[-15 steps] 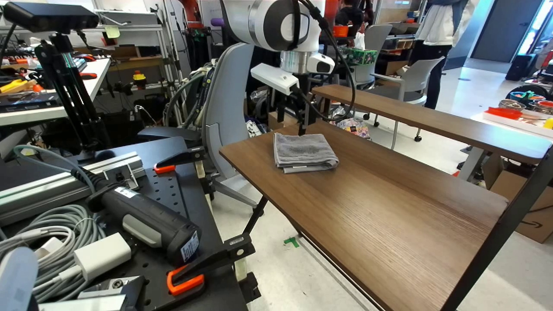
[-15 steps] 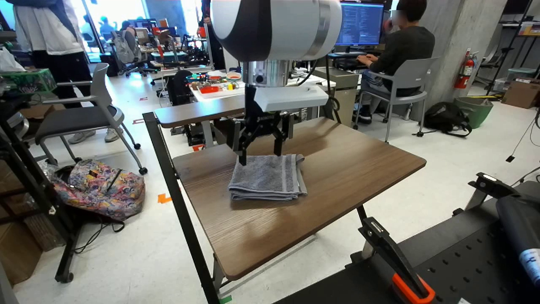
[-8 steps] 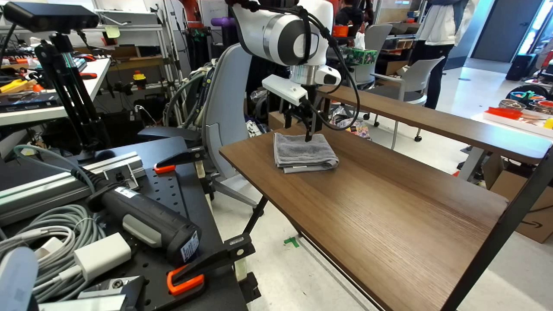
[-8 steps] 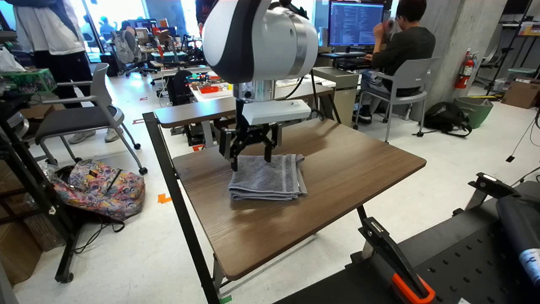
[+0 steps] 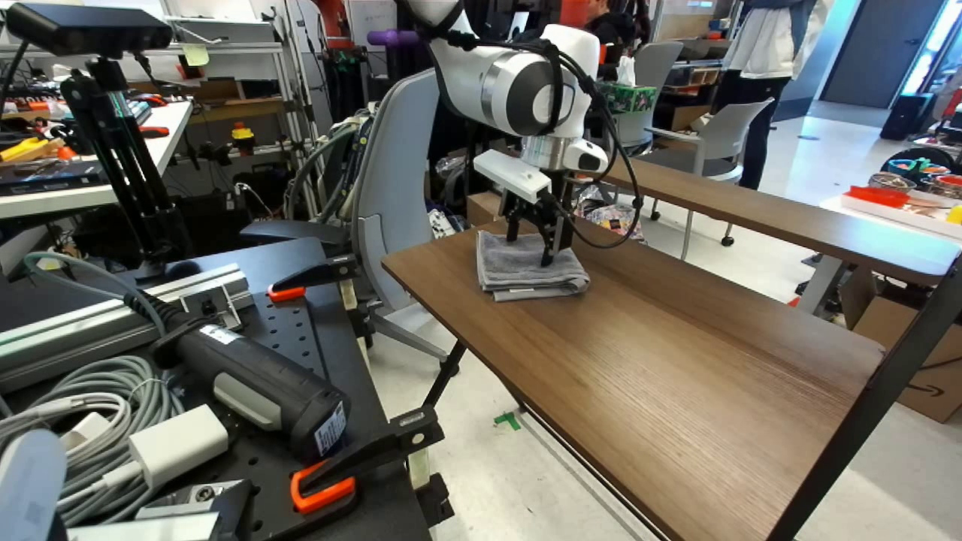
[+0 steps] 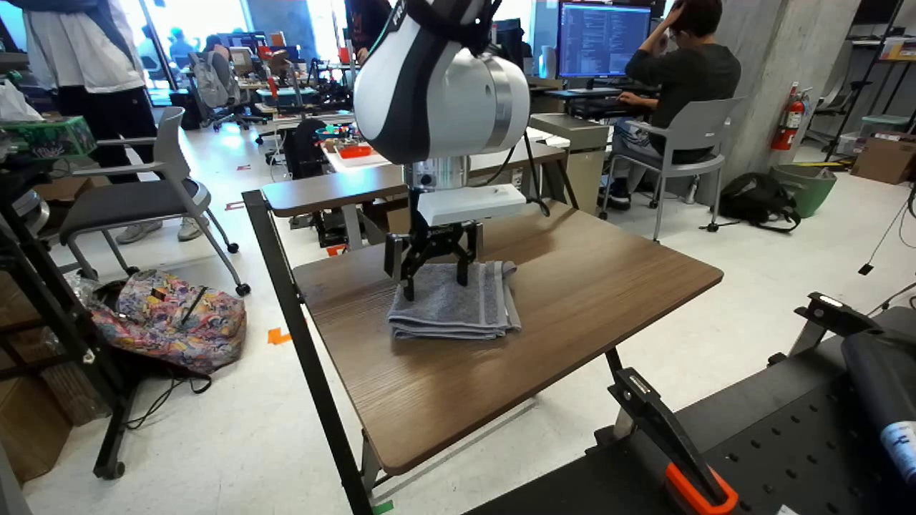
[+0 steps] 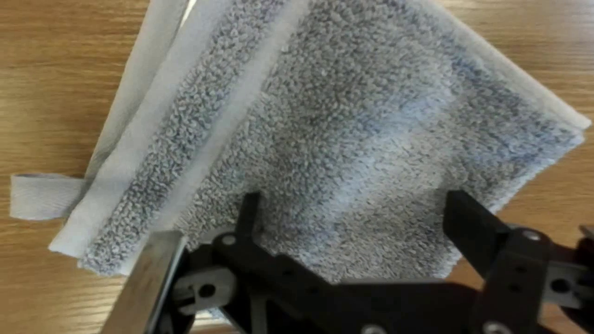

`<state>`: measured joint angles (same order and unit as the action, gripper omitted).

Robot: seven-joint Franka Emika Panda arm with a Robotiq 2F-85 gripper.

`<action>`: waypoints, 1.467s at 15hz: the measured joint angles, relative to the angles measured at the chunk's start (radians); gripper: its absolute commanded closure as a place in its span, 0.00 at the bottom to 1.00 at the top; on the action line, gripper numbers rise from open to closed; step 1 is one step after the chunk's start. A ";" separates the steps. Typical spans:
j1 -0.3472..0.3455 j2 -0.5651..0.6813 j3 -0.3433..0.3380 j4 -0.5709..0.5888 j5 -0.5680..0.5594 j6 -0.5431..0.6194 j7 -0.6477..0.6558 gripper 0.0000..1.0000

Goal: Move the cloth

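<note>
Jaws spread, the black gripper [image 5: 529, 249] has come down on or just above the folded grey cloth [image 5: 522, 278], unmoved at the far left of the wooden table [image 5: 691, 376] in an exterior view, so pinching likely follows.

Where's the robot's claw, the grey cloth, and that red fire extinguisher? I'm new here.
Gripper [image 7: 353, 198], the claw, in the wrist view: midway between its two fingertips.
Grey cloth [image 6: 454, 305], in an exterior view: the middle of its top face.
Red fire extinguisher [image 6: 790, 118], in an exterior view: the middle of its body.
</note>
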<state>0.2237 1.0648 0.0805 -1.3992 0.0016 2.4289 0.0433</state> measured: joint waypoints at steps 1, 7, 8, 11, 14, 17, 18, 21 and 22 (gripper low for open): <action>-0.002 0.013 -0.004 0.019 0.000 -0.017 0.000 0.00; -0.022 0.063 -0.033 0.105 0.000 -0.103 0.000 0.00; -0.028 0.068 -0.036 0.116 0.000 -0.119 0.000 0.00; -0.053 0.078 -0.050 0.143 0.000 -0.163 0.000 0.00; -0.089 0.091 -0.064 0.177 0.000 -0.205 0.000 0.00; -0.130 0.110 -0.089 0.216 0.000 -0.243 0.005 0.00; -0.145 0.118 -0.099 0.230 0.000 -0.250 0.008 0.00; -0.191 0.142 -0.126 0.272 0.000 -0.252 0.021 0.00; -0.207 0.150 -0.133 0.285 0.000 -0.252 0.028 0.00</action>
<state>0.0168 1.2143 -0.0529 -1.1139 0.0018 2.1764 0.0711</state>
